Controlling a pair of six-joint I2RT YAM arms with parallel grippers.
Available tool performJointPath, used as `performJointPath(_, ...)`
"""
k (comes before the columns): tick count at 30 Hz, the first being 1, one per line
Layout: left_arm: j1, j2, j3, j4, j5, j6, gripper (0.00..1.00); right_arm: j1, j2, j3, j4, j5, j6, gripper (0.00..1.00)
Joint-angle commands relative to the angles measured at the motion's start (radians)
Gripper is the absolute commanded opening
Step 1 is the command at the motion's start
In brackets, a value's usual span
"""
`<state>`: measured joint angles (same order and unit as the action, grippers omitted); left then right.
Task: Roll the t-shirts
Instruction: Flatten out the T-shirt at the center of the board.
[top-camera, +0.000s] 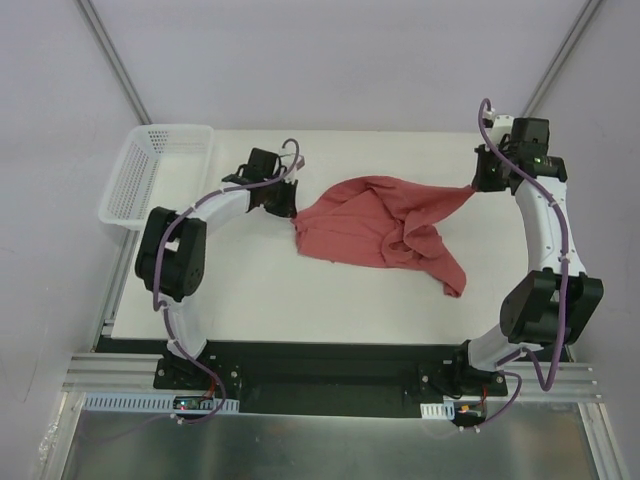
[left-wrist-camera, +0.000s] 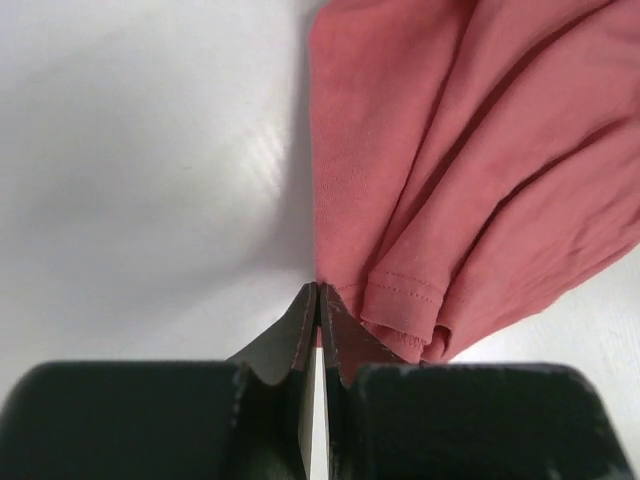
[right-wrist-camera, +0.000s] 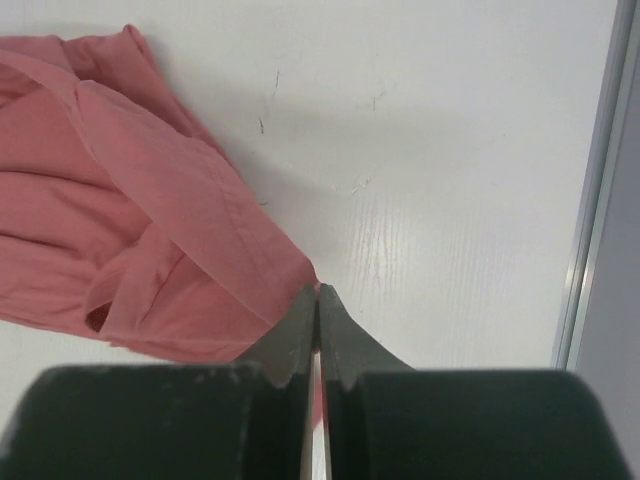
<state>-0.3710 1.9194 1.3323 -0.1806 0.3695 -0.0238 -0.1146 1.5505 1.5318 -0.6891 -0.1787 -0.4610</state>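
Observation:
A salmon-red t-shirt (top-camera: 385, 228) lies crumpled across the middle of the white table (top-camera: 300, 300), stretched between both arms. My left gripper (top-camera: 291, 207) is at the shirt's left end. In the left wrist view its jaws (left-wrist-camera: 318, 292) are shut, with a thin sliver of the t-shirt (left-wrist-camera: 450, 150) pinched between them beside a stitched hem. My right gripper (top-camera: 478, 186) holds the right end, which is pulled out into a point. In the right wrist view the jaws (right-wrist-camera: 318, 290) are shut on a corner of the t-shirt (right-wrist-camera: 130, 220).
A white perforated basket (top-camera: 155, 170) sits at the table's far left corner, overhanging the edge. A metal frame rail (right-wrist-camera: 600, 200) runs along the table's right edge close to my right gripper. Both arm bases stand at the near edge.

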Motion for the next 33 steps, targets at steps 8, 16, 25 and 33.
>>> performJointPath(8,0.092,-0.296,0.283,-0.174,-0.150,0.473,0.00,-0.046,0.063,0.408,-0.018,0.036,-0.005,0.01)
performJointPath(16,0.104,-0.454,0.318,-0.177,-0.237,0.550,0.00,-0.051,0.060,0.599,-0.026,0.054,0.022,0.01)
performJointPath(25,0.121,-0.615,0.418,-0.211,-0.333,0.593,0.00,-0.062,-0.110,0.573,-0.023,0.107,-0.034,0.01)
performJointPath(33,0.158,-0.789,0.476,-0.224,-0.267,0.570,0.00,-0.062,-0.250,0.741,-0.136,0.094,-0.131,0.01)
